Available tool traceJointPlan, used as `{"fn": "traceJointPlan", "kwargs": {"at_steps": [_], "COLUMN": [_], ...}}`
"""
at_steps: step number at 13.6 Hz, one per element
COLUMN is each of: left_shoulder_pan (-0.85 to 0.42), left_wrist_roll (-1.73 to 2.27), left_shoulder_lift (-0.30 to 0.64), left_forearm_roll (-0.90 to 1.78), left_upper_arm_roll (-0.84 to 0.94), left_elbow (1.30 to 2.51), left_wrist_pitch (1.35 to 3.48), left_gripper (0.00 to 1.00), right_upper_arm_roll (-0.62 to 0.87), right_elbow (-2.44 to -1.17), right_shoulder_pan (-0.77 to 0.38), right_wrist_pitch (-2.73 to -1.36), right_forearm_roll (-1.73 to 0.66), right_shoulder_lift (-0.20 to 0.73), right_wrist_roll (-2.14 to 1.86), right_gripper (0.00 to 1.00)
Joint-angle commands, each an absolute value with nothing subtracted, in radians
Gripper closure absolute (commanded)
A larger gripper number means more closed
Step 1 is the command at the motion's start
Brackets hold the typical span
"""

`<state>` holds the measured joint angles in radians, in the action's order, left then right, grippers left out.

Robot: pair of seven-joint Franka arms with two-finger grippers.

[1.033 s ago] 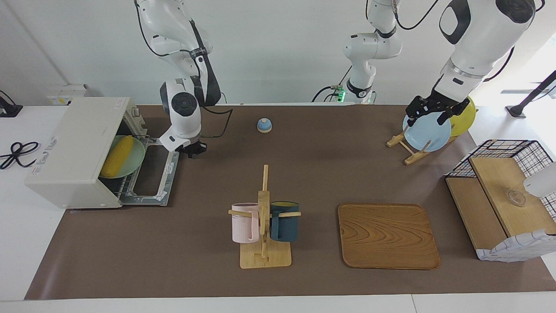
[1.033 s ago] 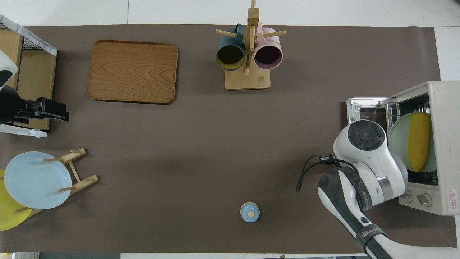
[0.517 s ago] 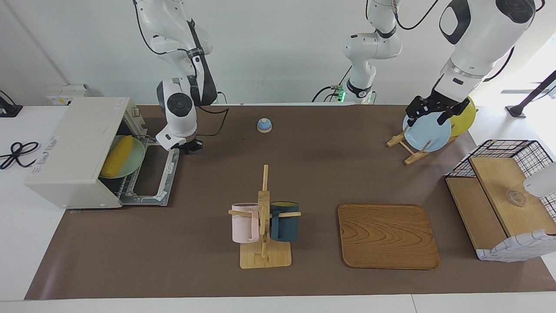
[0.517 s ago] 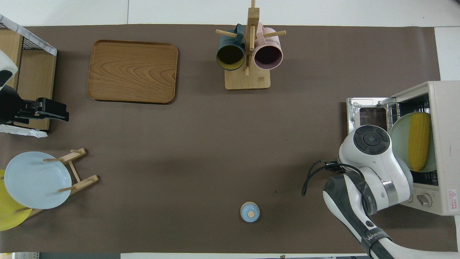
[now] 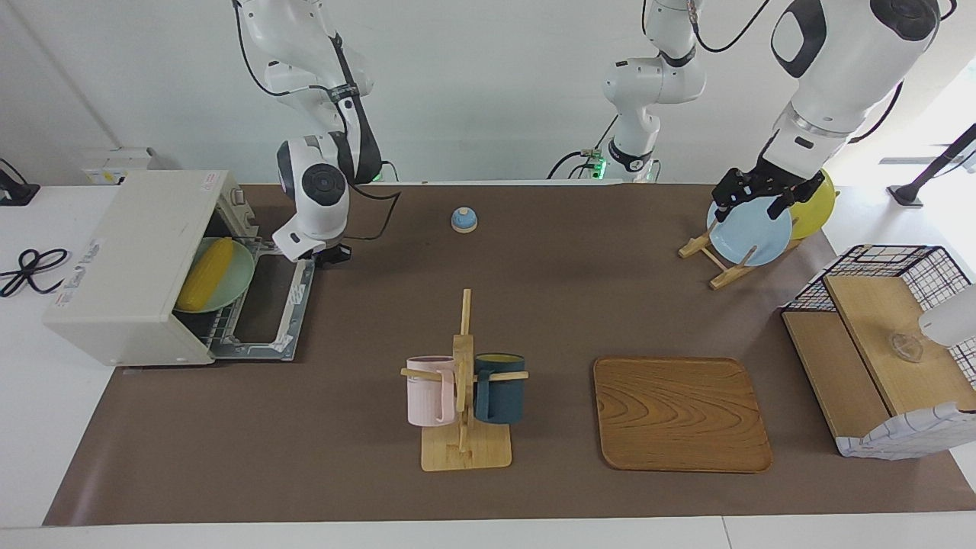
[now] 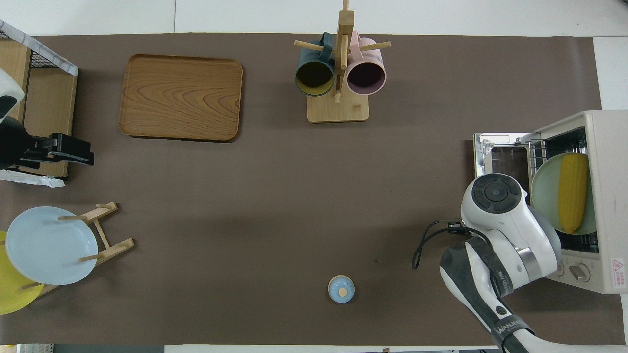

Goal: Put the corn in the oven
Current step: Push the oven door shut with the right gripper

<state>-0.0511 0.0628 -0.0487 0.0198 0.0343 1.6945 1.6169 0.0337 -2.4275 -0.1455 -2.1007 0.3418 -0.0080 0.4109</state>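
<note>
The corn (image 5: 206,273) lies on a pale green plate (image 5: 242,263) on the wire rack inside the cream-white oven (image 5: 130,259) at the right arm's end of the table. The oven's door (image 5: 267,305) hangs open and flat. The overhead view shows the corn (image 6: 571,191) inside the oven (image 6: 608,196) too. My right gripper (image 5: 335,255) hangs empty just above the door's corner nearest the robots; in the overhead view its own wrist hides it. My left gripper (image 5: 755,201) waits open near the blue plate (image 5: 751,232) at the left arm's end.
A mug rack (image 5: 463,381) with a pink and a dark mug stands mid-table. A wooden tray (image 5: 681,412) lies beside it. A small blue knob (image 5: 464,219) sits near the robots. A wire-and-wood basket (image 5: 884,343) and a plate rack with a yellow plate (image 5: 816,206) are at the left arm's end.
My right gripper has drawn back a little toward the robots, away from the open door's middle. The corn, the plate and the left arm have not moved.
</note>
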Motion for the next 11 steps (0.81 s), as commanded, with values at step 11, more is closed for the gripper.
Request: {"fn": "traceJointPlan", "kwargs": {"at_steps": [11], "left_shoulder_pan": [-0.051], "left_wrist_roll": [0.06], "left_shoulder_lift": [-0.064], "left_forearm_roll": [0.003], "left_upper_arm_roll": [0.034], "left_elbow": [1.704], "left_wrist_pitch": [1.609], "left_gripper": [0.0], "right_upper_arm_roll": [0.012], "right_elbow": [-2.157], "right_shoulder_pan": [-0.091], "right_wrist_pitch": [-1.666], "right_forearm_roll": [0.463], "right_shoulder_lift": [-0.1], "right_wrist_roll": [0.129], "right_gripper": [1.0]}}
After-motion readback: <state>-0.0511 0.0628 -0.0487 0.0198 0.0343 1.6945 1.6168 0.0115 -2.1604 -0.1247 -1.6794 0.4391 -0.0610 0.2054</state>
